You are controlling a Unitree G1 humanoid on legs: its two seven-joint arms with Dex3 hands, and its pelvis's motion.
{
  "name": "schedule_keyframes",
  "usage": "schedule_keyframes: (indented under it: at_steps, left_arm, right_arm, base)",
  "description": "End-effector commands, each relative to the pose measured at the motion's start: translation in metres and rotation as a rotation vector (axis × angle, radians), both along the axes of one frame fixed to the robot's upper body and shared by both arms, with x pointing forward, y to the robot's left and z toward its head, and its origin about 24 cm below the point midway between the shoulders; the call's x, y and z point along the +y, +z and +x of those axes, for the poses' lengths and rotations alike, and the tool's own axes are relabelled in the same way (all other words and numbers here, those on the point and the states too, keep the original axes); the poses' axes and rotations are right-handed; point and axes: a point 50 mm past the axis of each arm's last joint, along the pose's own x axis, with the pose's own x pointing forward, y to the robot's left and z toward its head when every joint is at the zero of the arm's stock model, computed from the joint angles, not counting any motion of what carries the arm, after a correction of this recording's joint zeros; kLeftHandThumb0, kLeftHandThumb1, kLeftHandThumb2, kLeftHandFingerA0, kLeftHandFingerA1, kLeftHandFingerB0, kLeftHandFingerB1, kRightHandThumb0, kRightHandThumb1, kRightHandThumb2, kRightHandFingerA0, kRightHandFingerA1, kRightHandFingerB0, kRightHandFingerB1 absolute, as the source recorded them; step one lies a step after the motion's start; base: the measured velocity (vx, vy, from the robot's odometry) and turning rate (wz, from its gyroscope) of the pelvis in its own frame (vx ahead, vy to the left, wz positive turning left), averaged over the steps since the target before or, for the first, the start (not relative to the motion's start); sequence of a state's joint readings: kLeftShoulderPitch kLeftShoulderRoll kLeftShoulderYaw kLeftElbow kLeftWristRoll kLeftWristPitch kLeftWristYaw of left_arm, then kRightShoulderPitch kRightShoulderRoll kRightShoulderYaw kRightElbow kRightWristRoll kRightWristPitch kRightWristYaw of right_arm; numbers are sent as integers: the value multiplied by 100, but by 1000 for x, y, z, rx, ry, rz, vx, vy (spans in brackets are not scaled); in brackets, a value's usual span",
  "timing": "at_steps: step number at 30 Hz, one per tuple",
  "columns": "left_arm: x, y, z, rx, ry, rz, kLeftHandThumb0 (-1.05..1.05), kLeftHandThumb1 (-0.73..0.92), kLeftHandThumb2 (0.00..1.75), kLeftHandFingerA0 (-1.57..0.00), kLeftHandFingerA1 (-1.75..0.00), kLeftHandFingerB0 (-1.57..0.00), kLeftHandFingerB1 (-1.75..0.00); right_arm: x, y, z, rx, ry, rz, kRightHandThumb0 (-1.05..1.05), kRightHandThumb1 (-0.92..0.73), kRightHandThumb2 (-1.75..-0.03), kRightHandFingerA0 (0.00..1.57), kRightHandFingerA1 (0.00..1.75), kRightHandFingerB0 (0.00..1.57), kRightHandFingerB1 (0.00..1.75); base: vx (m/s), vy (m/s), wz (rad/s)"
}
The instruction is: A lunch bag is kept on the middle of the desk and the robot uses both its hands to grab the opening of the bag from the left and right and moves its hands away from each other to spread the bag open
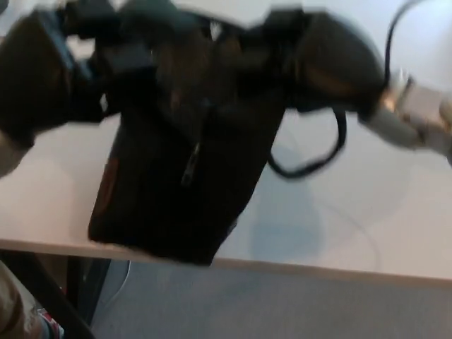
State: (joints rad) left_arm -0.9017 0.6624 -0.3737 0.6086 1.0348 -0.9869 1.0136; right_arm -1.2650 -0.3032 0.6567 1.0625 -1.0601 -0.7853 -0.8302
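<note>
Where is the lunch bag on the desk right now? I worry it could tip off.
In the head view the lunch bag is held up left of centre, its base over the desk's near edge, with the left hand and right hand at its top.
</note>
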Motion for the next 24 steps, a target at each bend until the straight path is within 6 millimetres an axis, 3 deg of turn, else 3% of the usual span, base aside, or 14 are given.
schedule_keyframes:
  at_steps: [1, 6, 7, 13, 20, 21, 22, 23, 24]
  left_arm:
    - [-14, 17, 0, -126, 1, 23, -5, 38, 89, -41, -42, -40, -36]
    - [-17, 2, 0, -93, 34, 56, -4, 37, 82, -34, -46, -18, -42]
    - [-16, -2, 0, -80, 37, 66, -4, 31, 92, -22, -57, -9, -52]
    - [0, -25, -1, -14, 108, 92, 3, 29, 93, -23, -57, -4, -50]
    - [22, -30, -3, 4, 217, 118, 2, 30, 90, -23, -56, -2, -50]
    - [24, -29, -3, 5, 222, 116, 4, 36, 77, -32, -43, -9, -39]
    - [26, -29, -4, 8, 228, 113, 4, 36, 77, -32, -43, -9, -39]
    - [33, -29, -3, 20, 264, 114, 5, 31, 92, -21, -55, -3, -49]
    - [37, -29, -2, 29, 283, 114, 4, 31, 91, -21, -55, -3, -49]
  right_arm:
    - [6, 33, 16, 71, -183, 70, -41, -59, -58, 51, 41, 26, 30]
    - [6, 34, 20, 132, -225, 68, -36, -54, -56, 44, 44, 19, 28]
    - [6, 32, 20, 139, -233, 67, -35, -53, -56, 41, 43, 16, 27]
    - [-5, 29, 26, 162, -322, 5, -37, -54, -57, 35, 43, 11, 25]
    - [-22, 32, 28, 184, -357, 44, -34, -49, -55, 38, 44, 16, 27]
    - [-23, 32, 28, 182, -360, 45, -34, -48, -54, 40, 45, 16, 27]
    - [-25, 32, 28, 179, -365, 47, -34, -48, -54, 40, 45, 16, 27]
    - [-32, 32, 30, 194, -388, 38, -32, -50, -55, 39, 44, 14, 27]
    - [-35, 32, 30, 203, -400, 34, -32, -51, -55, 39, 45, 13, 26]
  base:
    - [0, 0, 0]
    - [0, 0, 0]
    - [0, 0, 0]
    - [0, 0, 0]
    - [0, 0, 0]
    - [0, 0, 0]
    - [0, 0, 0]
    - [0, 0, 0]
    - [0, 0, 0]
